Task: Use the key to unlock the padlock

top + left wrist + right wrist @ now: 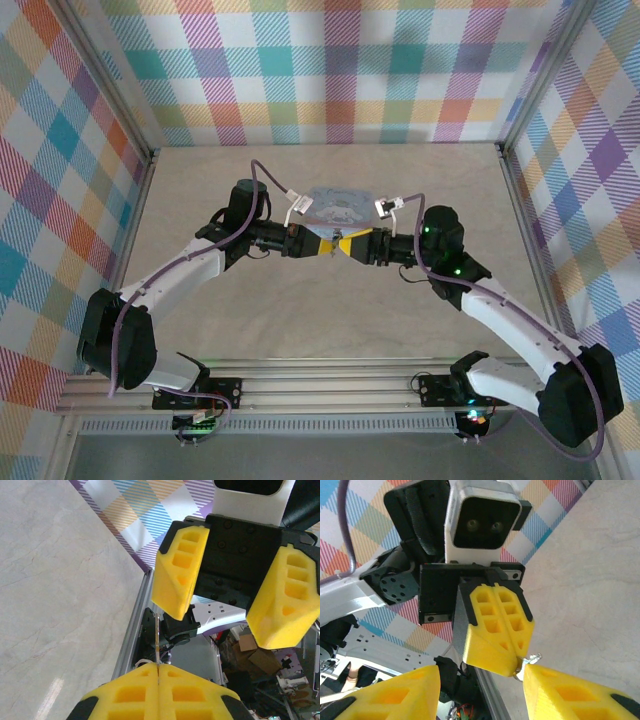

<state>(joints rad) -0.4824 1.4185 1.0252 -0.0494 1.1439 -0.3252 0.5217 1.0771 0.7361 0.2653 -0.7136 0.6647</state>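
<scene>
While the left gripper (158,672) pinches a thin silvery key (157,640) edge-on, the right gripper (221,629) stands spread facing it.

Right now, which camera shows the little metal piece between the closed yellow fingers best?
The right wrist view: the metal piece juts clearly from the left end effector. The left wrist view gives a thin edge-on sliver; from above it's too small.

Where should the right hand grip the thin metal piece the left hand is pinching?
Probably on the bare end poking past the shut left hand, coming straight in head-on. The metal piece is thin and edge-on, so the open right hand should close across its flat faces.
</scene>
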